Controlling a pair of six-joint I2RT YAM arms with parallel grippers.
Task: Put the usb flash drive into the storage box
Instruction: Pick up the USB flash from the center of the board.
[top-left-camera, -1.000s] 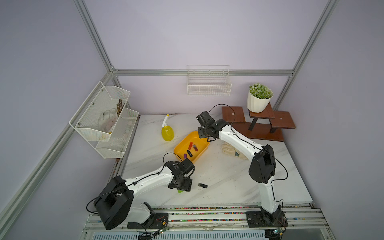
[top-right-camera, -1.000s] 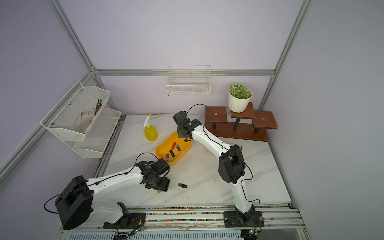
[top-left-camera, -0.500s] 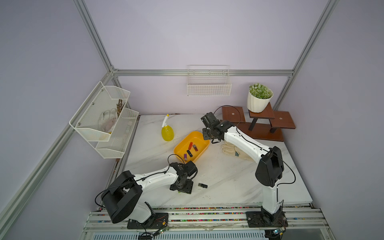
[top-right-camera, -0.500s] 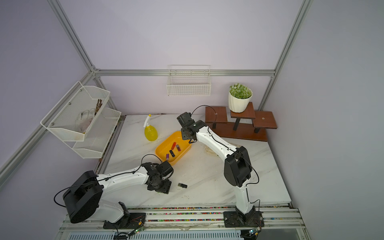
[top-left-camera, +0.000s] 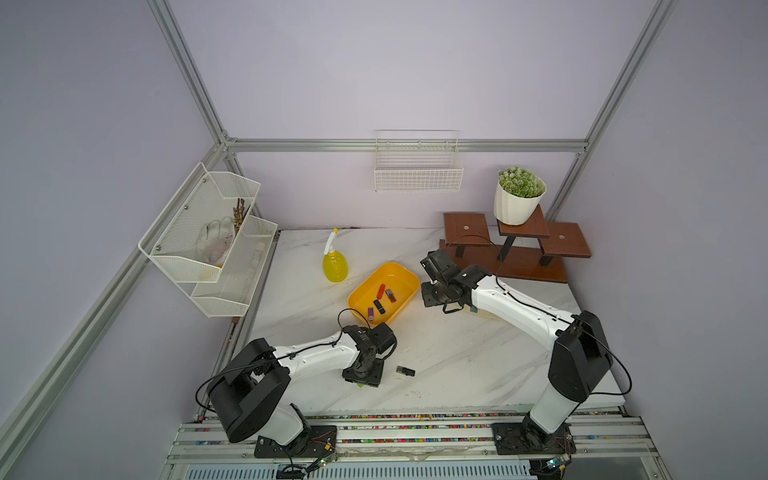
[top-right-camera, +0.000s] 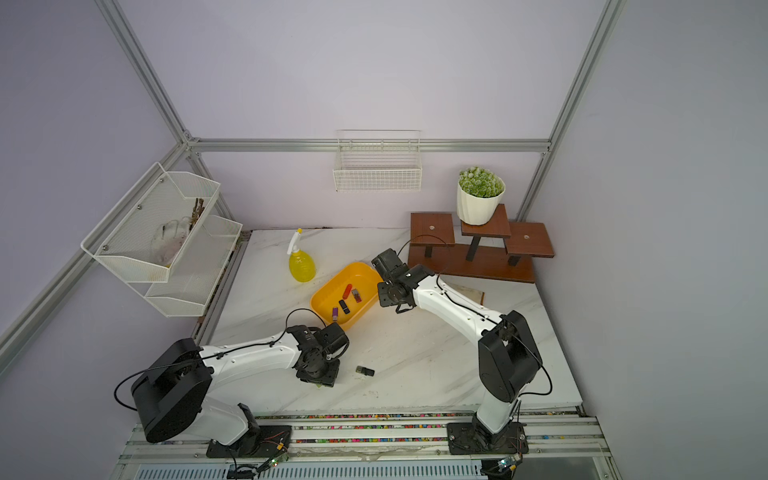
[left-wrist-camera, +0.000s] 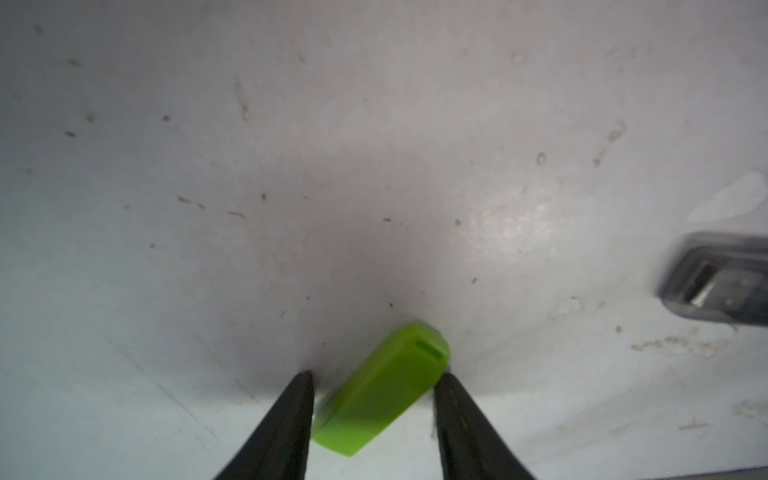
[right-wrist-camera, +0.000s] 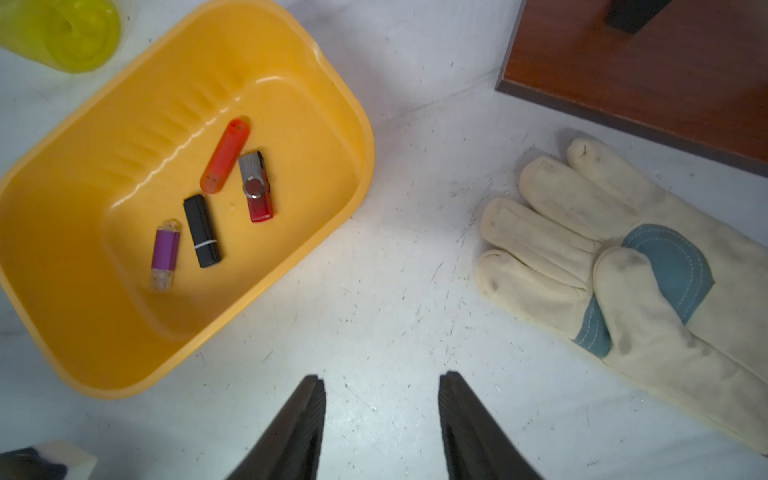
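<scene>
Moved: left gripper (left-wrist-camera: 376, 373) now has its jaws drawn in around the green usb flash drive (left-wrist-camera: 380, 390); right gripper (right-wrist-camera: 380, 376) has come off the storage box (top-left-camera: 401, 274) to the bench (top-left-camera: 457, 357) beside it.
Left gripper: points down near the bench's front edge, left of middle. The green usb flash drive lies slantwise between its fingertips, and one finger touches the drive's end. I cannot tell if it is clamped.
Green usb flash drive: flat on the bench, outside the storage box.
Right gripper: jaws apart, holding nothing, over bare bench between the storage box and the work glove (right-wrist-camera: 602, 249).
Black usb flash drive (top-left-camera: 405, 371): near the front edge, just beside the left gripper, not touching it.
Storage box: mid-bench, set slantwise. It holds an orange drive (right-wrist-camera: 225, 156), a red swivel drive (right-wrist-camera: 256, 187), a black capped drive (right-wrist-camera: 202, 230) and a purple drive (right-wrist-camera: 165, 253).
Spray bottle (top-left-camera: 335, 266): upright, toward the back edge.
Wooden stand (top-left-camera: 519, 257): back right corner, carrying a potted plant (top-left-camera: 518, 195).
</scene>
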